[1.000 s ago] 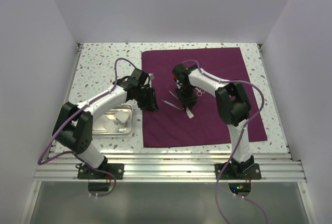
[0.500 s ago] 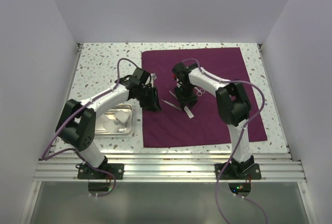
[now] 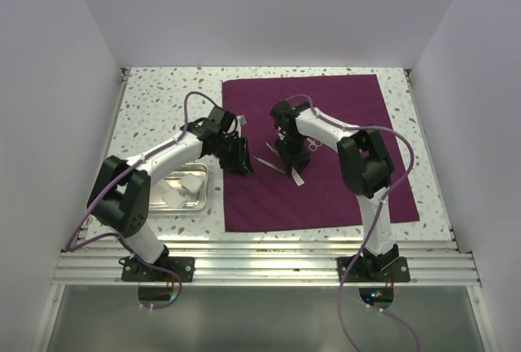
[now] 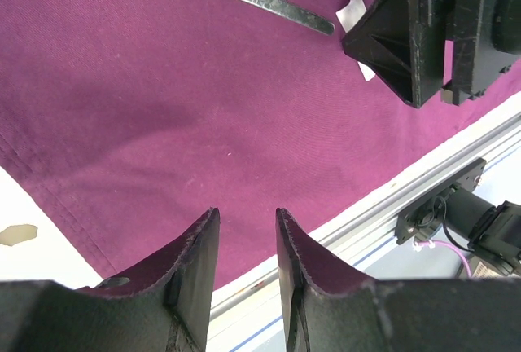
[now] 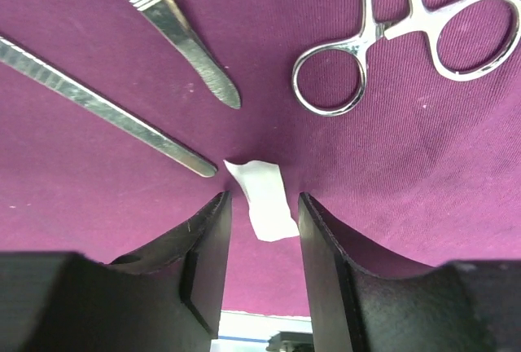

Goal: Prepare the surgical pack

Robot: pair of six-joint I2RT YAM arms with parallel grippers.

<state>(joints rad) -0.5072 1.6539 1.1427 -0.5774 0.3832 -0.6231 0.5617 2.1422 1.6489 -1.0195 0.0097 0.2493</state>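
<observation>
The dark-purple cloth [image 3: 326, 181] lies spread on the table. On it lie a flat steel handle [image 5: 106, 107], tweezers [image 5: 183, 38] and ring-handled scissors [image 5: 391, 42]. My right gripper [image 5: 263, 197] stands open just above the cloth, with a small white paper slip [image 5: 259, 185] lying loose between its fingers. My left gripper [image 4: 247, 213] is open and empty over the cloth's left part, a short way left of the right gripper [image 3: 286, 150]. The steel tray [image 3: 181, 209] sits left of the cloth with white gauze [image 3: 187, 181] in it.
The speckled table [image 3: 155, 107] is walled on three sides. An aluminium rail [image 3: 269, 266] runs along the near edge, where both arm bases stand. The cloth's near hem [image 4: 49, 197] shows in the left wrist view.
My left gripper has shifted slightly right, further over the cloth's left edge. The right gripper's jaws have widened a little around the paper slip.
</observation>
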